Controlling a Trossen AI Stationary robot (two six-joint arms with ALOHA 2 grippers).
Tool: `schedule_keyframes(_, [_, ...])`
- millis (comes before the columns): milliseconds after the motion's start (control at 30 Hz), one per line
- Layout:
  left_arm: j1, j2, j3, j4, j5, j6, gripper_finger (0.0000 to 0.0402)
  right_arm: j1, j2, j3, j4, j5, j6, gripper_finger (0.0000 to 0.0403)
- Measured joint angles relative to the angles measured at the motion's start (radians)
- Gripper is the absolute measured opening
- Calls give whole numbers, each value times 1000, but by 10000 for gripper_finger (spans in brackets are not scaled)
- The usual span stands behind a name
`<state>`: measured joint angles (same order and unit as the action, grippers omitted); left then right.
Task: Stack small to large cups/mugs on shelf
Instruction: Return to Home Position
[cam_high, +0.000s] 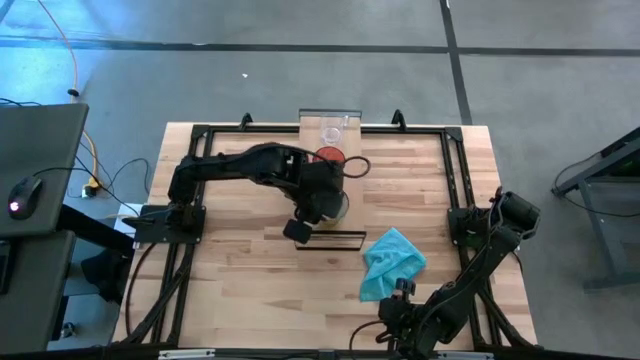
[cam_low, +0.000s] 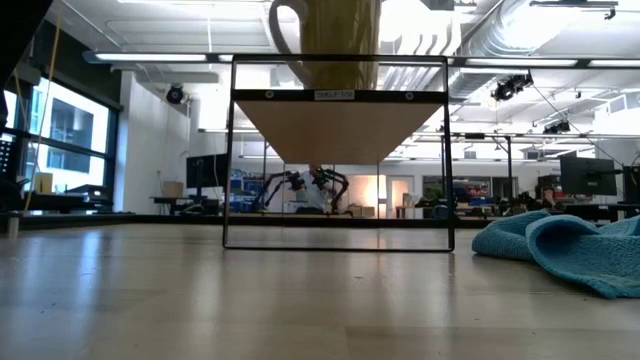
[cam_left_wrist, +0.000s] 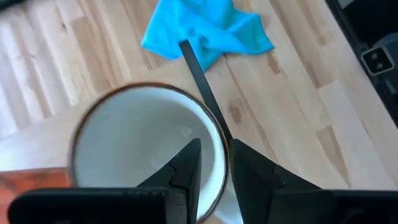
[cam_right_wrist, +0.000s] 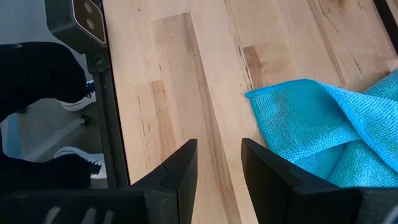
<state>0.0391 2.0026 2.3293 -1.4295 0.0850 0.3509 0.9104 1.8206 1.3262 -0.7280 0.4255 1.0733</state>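
Left end effector (cam_left_wrist: 216, 154), left wrist view: fingers parted slightly, straddling the wall of the large cream handled mug (cam_left_wrist: 137, 143), one finger inside, one outside. Not visibly pinching, reads as released. Orange-red edge of the next cup shows beside the mug. Crumpled teal cloth (cam_left_wrist: 205, 28) lies on the planked wooden surface (cam_left_wrist: 311, 124) beyond.

Low view: mug stands upright on top of the long narrow light-wood shelf with dark end frames (cam_low: 340, 130), handle sticking out sideways. Shelf seen end-on. Cloth sits on the surface off to one side.

High view: three vessels in a row along the shelf. Tiny clear glass (cam_high: 332, 133) at the far end, mid-sized red translucent cup (cam_high: 330, 157) next to it, mug at the near end under the left wrist. Left arm reaches in from its base to the shelf. Right arm is folded at the surface's front right corner, cloth between it and the shelf.

Right wrist view: right end effector (cam_right_wrist: 219, 163) released, fingers apart with nothing between them, over bare surface just beside the cloth.
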Motion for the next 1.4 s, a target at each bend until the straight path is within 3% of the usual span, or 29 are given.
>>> schedule_keyframes(467, [-2, -33, 26, -147, -97, -88, 74, 0, 0, 0, 0, 6, -18, 116])
schedule_keyframes(933, [-70, -347, 27, 40, -108, -120, 74, -8, 0, 0, -1, 77, -71, 116])
schedule_keyframes(1167, [-159, -473, 26, 172, -91, -120, 74, -12, -19, 0, 11, 288, -230, 116])
schedule_keyframes(1400, [-230, -542, 25, 210, -196, -119, 74, -13, -178, 0, 84, 619, -492, 116])
